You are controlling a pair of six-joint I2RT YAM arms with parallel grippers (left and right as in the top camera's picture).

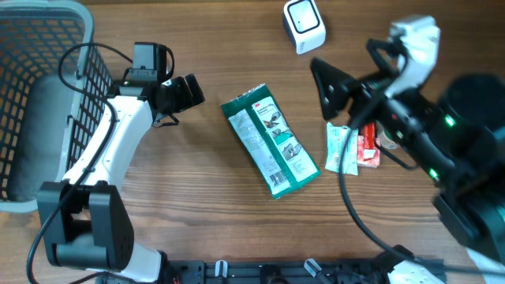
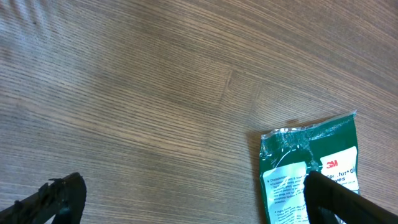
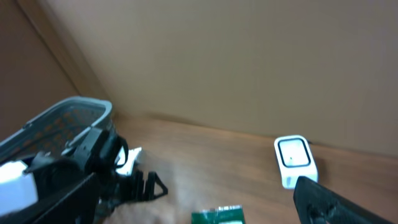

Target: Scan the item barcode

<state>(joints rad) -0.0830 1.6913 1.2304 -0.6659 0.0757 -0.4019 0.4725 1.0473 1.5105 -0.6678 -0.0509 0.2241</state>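
Packet: the green packet (image 1: 269,140) lay flat on the table (image 1: 197,197), away from every table edge.
Room: bare wood lay on all sides of it.
Neighbours: the white sachets (image 1: 339,148) lay near its right side, not touching; the white scanner (image 1: 304,25) stood beyond its far end; the basket (image 1: 47,24) was well to its left.
Axis: the long axis ran diagonally, logo end far-left, other end near-right.
Left gripper (image 1: 193,91): near the logo end, jaws spread wide, empty.
Right gripper (image 1: 330,88): right of the packet, jaws spread wide, empty.

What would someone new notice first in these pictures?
The green 3M packet lying diagonally at the centre of the table stands out first. A white barcode scanner sits at the far edge, and a grey mesh basket fills the left side, with the open left gripper between basket and packet.
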